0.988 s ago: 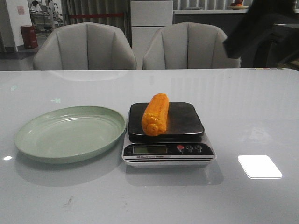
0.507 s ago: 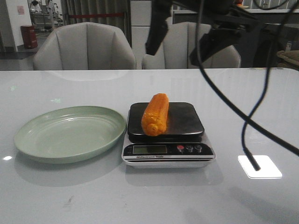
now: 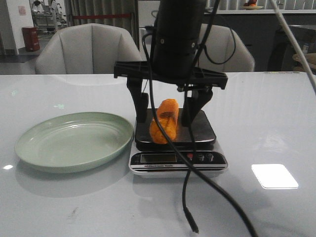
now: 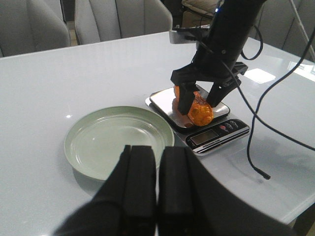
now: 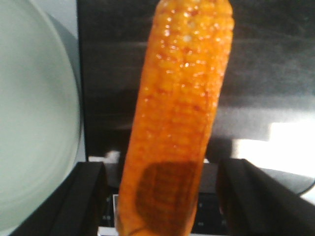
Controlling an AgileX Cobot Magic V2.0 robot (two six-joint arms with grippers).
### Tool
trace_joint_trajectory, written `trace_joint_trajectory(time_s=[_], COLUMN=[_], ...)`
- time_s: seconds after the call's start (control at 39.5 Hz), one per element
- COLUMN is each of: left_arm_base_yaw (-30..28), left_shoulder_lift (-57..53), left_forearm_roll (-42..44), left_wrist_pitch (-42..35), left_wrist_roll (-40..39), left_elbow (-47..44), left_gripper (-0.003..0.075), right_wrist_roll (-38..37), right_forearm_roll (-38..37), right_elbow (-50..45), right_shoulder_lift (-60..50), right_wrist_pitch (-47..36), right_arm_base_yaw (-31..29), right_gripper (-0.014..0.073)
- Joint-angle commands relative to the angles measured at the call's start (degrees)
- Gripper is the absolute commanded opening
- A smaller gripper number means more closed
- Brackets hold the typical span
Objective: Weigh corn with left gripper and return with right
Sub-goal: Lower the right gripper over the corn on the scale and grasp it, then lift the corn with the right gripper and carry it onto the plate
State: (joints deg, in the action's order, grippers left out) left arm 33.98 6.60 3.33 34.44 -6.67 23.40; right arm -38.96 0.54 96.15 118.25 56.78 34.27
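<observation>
The corn is an orange-yellow cob lying on the black platform of a small digital scale at mid table. My right gripper hangs straight down over it, open, with one finger on each side of the cob and not touching it. The right wrist view shows the corn between the two spread fingers. A pale green plate sits empty just left of the scale. My left gripper is shut and empty, held back above the table's near-left side, short of the plate.
A loose black cable hangs from the right arm down in front of the scale. Two grey chairs stand behind the table's far edge. A bright light patch lies on the table at the right.
My right arm has swung in from the upper right and come down over the scale, its open fingers now either side of the corn. The corn has not moved.
</observation>
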Motion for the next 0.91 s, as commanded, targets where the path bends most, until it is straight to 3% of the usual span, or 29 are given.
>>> trace_joint_trajectory(time_s=[0.0, 0.08, 0.15, 0.35, 0.53, 0.68, 0.89], left_arm_base_yaw=[0.2, 0.2, 0.2, 0.2, 0.2, 0.2, 0.2], left_shoulder_lift=[0.6, 0.6, 0.6, 0.6, 0.6, 0.6, 0.6], left_forearm_roll=[0.1, 0.1, 0.1, 0.1, 0.1, 0.1, 0.1], left_wrist_pitch=[-4.6, -4.6, -4.6, -4.6, -4.6, -4.6, -4.6], left_wrist_roll=[-0.1, -0.1, -0.1, -0.1, -0.1, -0.1, -0.1], left_elbow=[1.3, 1.3, 1.3, 1.3, 1.3, 1.3, 1.3], left_gripper=[0.0113, 0.0113, 0.0113, 0.0113, 0.0113, 0.0113, 0.0113], right_wrist_roll=[-1.4, -1.7, -1.6, 1.0, 1.1, 1.1, 1.1], right_forearm_roll=[-0.9, -0.5, -0.5, 0.7, 2.0, 2.3, 3.1], right_elbow=[2.3, 2.3, 3.2, 9.2, 10.0, 10.1, 10.1], right_shoulder_lift=[-2.0, -1.6, -1.6, -1.7, -0.5, 2.5, 5.5], right_wrist_pitch=[-0.3, -0.5, -0.5, -2.2, -10.7, -13.5, -18.6], right_arm_base_yaw=[0.0, 0.0, 0.1, 4.1, 8.5, 10.8, 12.0], right_gripper=[0.0435, 0.03, 0.0234, 0.0229, 0.0233, 0.0307, 0.0522])
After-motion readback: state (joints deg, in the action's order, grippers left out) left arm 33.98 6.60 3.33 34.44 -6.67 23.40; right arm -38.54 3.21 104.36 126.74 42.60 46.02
